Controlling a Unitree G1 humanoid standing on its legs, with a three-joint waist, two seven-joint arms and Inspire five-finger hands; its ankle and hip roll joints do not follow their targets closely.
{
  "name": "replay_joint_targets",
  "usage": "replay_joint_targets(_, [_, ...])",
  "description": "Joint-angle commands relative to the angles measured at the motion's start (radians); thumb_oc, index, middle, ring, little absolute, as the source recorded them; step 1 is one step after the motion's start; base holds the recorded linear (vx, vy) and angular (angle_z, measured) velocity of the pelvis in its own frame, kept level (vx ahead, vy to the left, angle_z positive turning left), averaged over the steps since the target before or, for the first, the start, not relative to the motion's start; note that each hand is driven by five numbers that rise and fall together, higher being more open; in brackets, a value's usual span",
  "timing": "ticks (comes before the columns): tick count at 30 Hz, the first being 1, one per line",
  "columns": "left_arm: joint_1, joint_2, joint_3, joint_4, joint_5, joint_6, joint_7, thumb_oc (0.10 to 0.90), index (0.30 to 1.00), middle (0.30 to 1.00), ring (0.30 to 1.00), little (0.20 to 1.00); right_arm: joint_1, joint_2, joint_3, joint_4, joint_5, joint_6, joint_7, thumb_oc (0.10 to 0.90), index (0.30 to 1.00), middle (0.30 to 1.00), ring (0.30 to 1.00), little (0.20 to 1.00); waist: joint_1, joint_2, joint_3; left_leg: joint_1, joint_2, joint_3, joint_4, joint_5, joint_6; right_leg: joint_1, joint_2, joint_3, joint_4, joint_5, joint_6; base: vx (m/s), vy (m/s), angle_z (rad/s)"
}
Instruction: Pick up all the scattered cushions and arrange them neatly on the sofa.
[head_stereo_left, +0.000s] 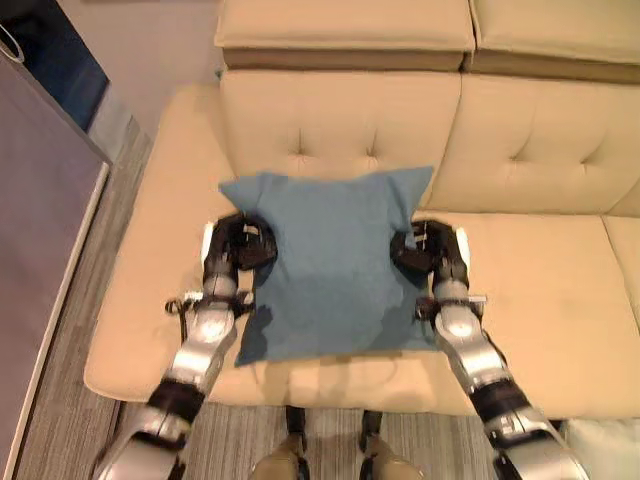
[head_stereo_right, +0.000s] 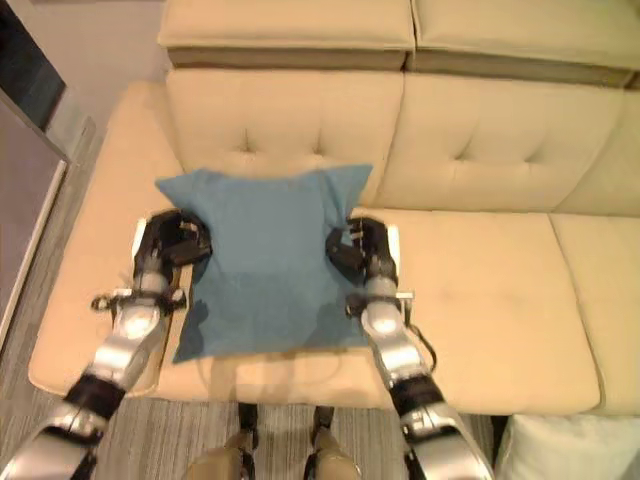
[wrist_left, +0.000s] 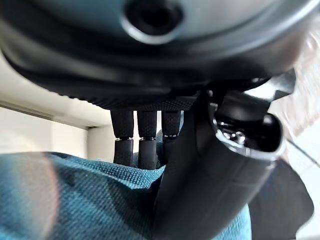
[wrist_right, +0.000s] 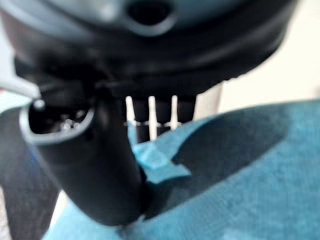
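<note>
Cushion (head_stereo_left: 325, 265), blue, hangs above the beige sofa (head_stereo_left: 540, 290) seat, top corners free in front of the backrest. My left hand (head_stereo_left: 238, 245) & right hand (head_stereo_left: 425, 250) clamp its side edges. L wrist view: thumb (wrist_left: 200, 190) over fabric, fingers (wrist_left: 142, 145) behind. R wrist view: same pinch.

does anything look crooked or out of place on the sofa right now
Slightly. The blue cushion hangs a bit skewed above the sofa seat, held at its sides by the left hand and right hand.
</note>
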Motion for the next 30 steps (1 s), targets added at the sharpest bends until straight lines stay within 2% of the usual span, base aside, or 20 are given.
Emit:
replay_joint_targets(1, [-0.234,-0.016,-0.08,-0.091,0.083,-0.177,0.04,0.4,0.3,0.3,0.3,0.3,-0.199,0.034,0.067,-0.137,-0.097,-0.201,-0.045,0.4,0.3,0.3,0.3,0.3,0.007,-0.006,-0.025,0.04,0.026,-0.064,0.001,-0.119,-0.064,0.059,-0.039,-0.027,0.006,-0.097,0.097,-0.05,0.012,-0.03])
replay_joint_targets(9, [-0.591,0.037,-0.208,0.11,0.181,-0.155,0.132,0.4,0.3,0.3,0.3,0.3,-0.509,-0.025,0.111,0.009,-0.175,-0.188,-0.201,0.4,0.3,0.3,0.3,0.3,0.012,0.0,-0.023,-0.05,0.022,-0.079,0.001,-0.086,-0.077,-0.028,-0.053,-0.026,0.006,-0.073,0.106,0.0,0.001,-0.02])
replay_joint_targets(15, [-0.72,0.019,-0.217,0.205,0.182,-0.155,0.192,0.4,0.3,0.3,0.3,0.3,-0.65,-0.049,0.135,0.102,-0.21,-0.167,-0.285,0.4,0.3,0.3,0.3,0.3,0.018,0.01,-0.017,-0.103,0.018,-0.094,0.001,-0.067,-0.089,-0.08,-0.053,-0.031,0.006,-0.062,0.112,-0.01,-0.001,-0.02])
replay_joint_targets(18, [-0.81,0.011,-0.223,0.303,0.144,-0.149,0.214,0.4,0.3,0.3,0.3,0.3,-0.752,-0.081,0.168,0.177,-0.216,-0.144,-0.328,0.4,0.3,0.3,0.3,0.3,0.019,0.015,-0.019,-0.156,0.015,-0.104,0.001,-0.052,-0.099,-0.129,-0.054,-0.036,0.006,-0.053,0.118,-0.02,-0.004,0.03])
replay_joint_targets(21, [-0.876,0.038,-0.234,0.361,0.114,-0.146,0.211,0.4,0.3,0.3,0.3,0.3,-0.814,-0.094,0.199,0.221,-0.205,-0.132,-0.341,0.4,0.3,0.3,0.3,0.3,0.02,0.02,-0.017,-0.2,0.015,-0.113,0.001,-0.042,-0.103,-0.172,-0.054,-0.036,0.006,-0.043,0.122,-0.02,0.007,0.04])
replay_joint_targets(25, [-0.978,0.126,-0.293,0.396,0.123,-0.139,0.179,0.4,0.3,0.3,0.3,0.3,-0.878,-0.143,0.252,0.289,-0.203,-0.109,-0.321,0.4,0.3,0.3,0.3,0.3,0.023,0.027,-0.028,-0.273,0.016,-0.121,0.001,-0.025,-0.107,-0.246,-0.055,-0.035,0.006,-0.029,0.128,-0.01,0.021,0.19])
replay_joint_targets(28, [-0.995,0.135,-0.301,0.415,0.12,-0.134,0.173,0.4,0.3,0.3,0.3,0.3,-0.891,-0.151,0.264,0.324,-0.189,-0.105,-0.315,0.4,0.3,0.3,0.3,0.3,0.021,0.029,-0.032,-0.298,0.016,-0.124,0.001,-0.021,-0.109,-0.273,-0.058,-0.036,0.006,-0.023,0.129,-0.02,0.02,-0.37])
replay_joint_targets(30, [-1.023,0.134,-0.325,0.479,0.063,-0.126,0.129,0.4,0.3,0.3,0.3,0.3,-0.916,-0.153,0.307,0.404,-0.145,-0.079,-0.273,0.4,0.3,0.3,0.3,0.3,0.02,0.032,-0.036,-0.341,0.01,-0.13,0.001,-0.007,-0.113,-0.313,-0.06,-0.041,0.006,-0.015,0.129,-0.04,0.014,0.01])
